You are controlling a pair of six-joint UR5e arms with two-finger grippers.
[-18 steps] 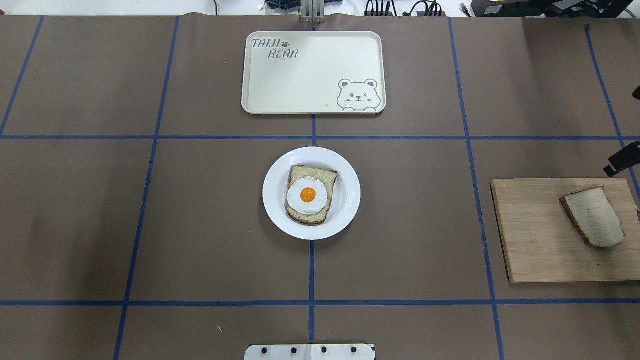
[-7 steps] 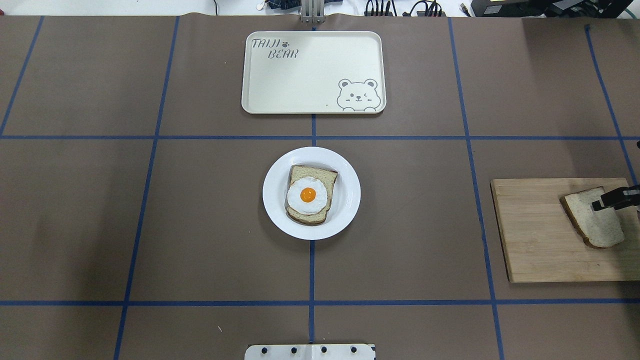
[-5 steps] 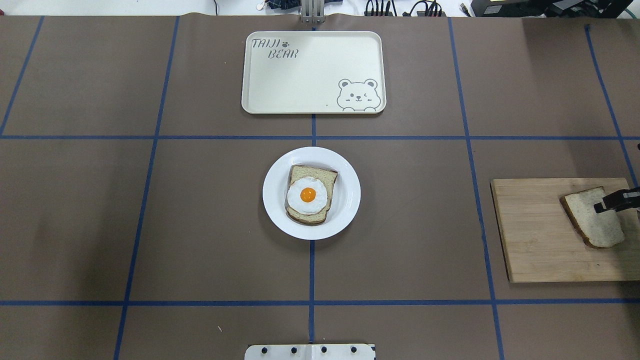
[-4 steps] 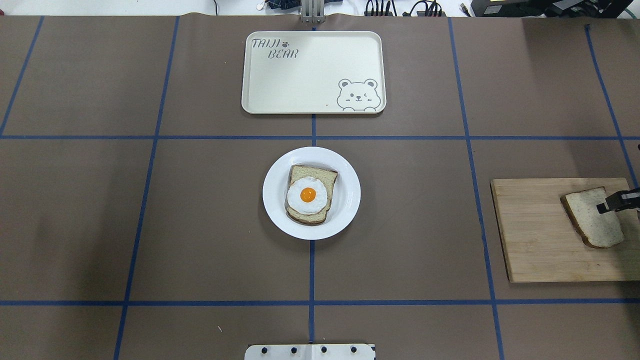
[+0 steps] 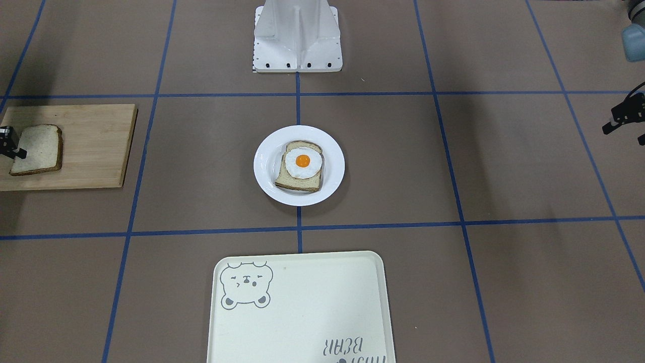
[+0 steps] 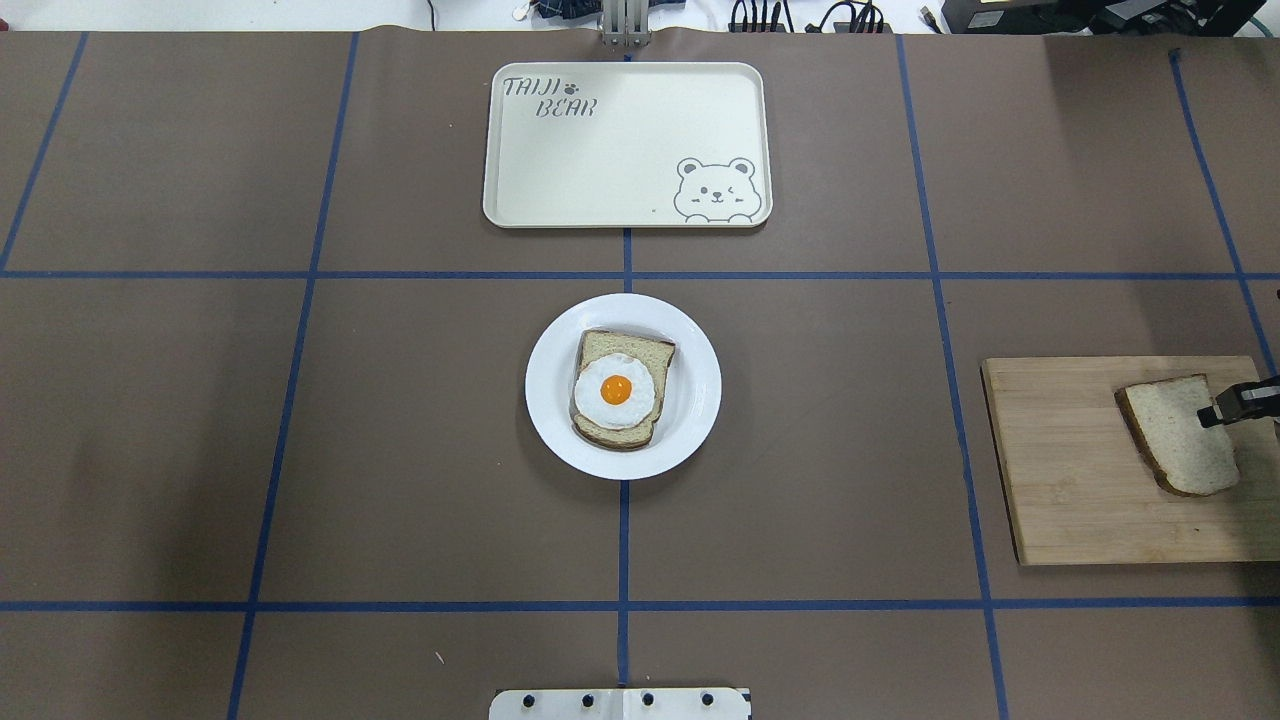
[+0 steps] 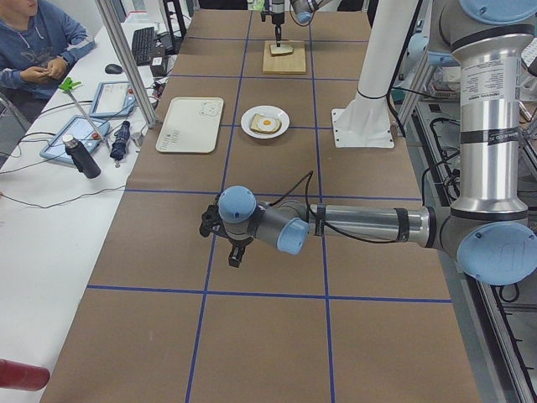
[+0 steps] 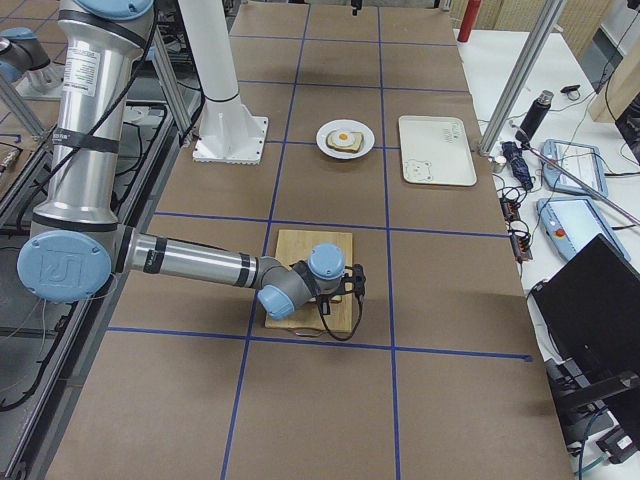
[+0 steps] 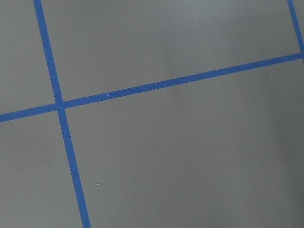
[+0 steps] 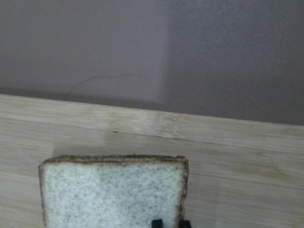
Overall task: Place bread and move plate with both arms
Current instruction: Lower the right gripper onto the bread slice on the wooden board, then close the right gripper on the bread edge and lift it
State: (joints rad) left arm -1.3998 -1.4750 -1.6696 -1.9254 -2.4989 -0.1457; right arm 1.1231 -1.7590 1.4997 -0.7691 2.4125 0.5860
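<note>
Front-facing view: white plate at mid-table, bearing an egg-topped slice. A bear-print tray sits just beyond the plate, on the side away from the robot base. A wooden cutting board lies well to the robot's right of the plate, with the bread flat on its outer end. The right gripper touches the bread's outer edge and is mostly cut off by the frame. The left gripper is well off to the plate's other side, over bare table, fingers spread with nothing between them. Overhead view: plate central, tray beyond it, board and bread far to its right; right gripper at the bread's far right corner, grip unreadable. Left-end view: left arm stretched low over the table, well on the near side of the plate, its pincer released; bread and board far beyond the plate. Right-end view: right arm lies low with its wrist over the board; plate and tray well beyond. Left wrist view: brown table crossed by blue tape lines. Right wrist view: bread flat on the board; two black fingertips at the bottom edge, a narrow gap apart, at the slice's right edge. Whether they clamp it cannot be told.
</note>
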